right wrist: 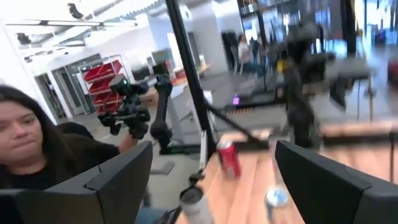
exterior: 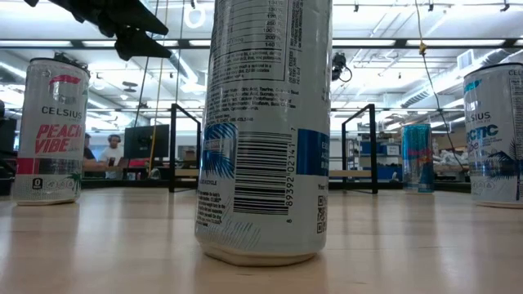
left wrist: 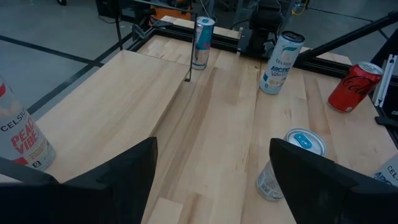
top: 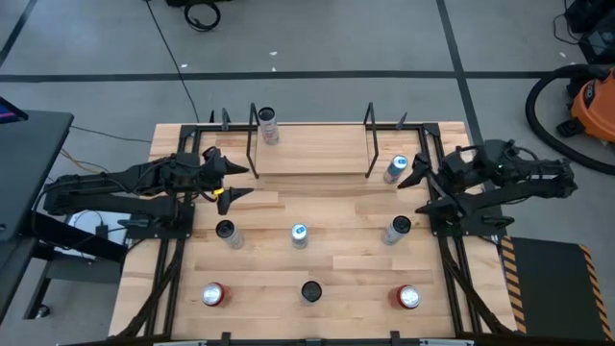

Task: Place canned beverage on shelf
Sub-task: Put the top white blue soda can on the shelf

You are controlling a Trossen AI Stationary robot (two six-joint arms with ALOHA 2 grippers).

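The shelf (top: 312, 154), a light-wood board in a black rod frame, sits at the far middle of the table (top: 327, 288). One Celsius Peach Vibe can (top: 268, 125) stands upright on its left end; the rest of the board is bare. A blue and silver can (top: 396, 169) stands on the table just beside the shelf's right front post, outside the frame. The right gripper (top: 419, 189) is near this can, just to its right, with its jaws spread and nothing between them; from above it appears clear of the can, though contact cannot be ruled out. The right wrist view shows both fingers (right wrist: 118, 180) wide apart with blurred room, part of the table with cans on it, and a person at the edge, beyond. The left gripper (top: 233, 181) hangs above the table just off the shelf's left front corner, jaws parted and empty, as its wrist view confirms. Remaining stock stands upright in two rows: a dark-topped can (top: 226, 232), a blue-lidded can (top: 299, 234) and a Celsius Arctic can (top: 399, 229) in the middle row; a red cola can (top: 212, 294), a black-topped can (top: 311, 291) and a second red can (top: 407, 298) in the near row.
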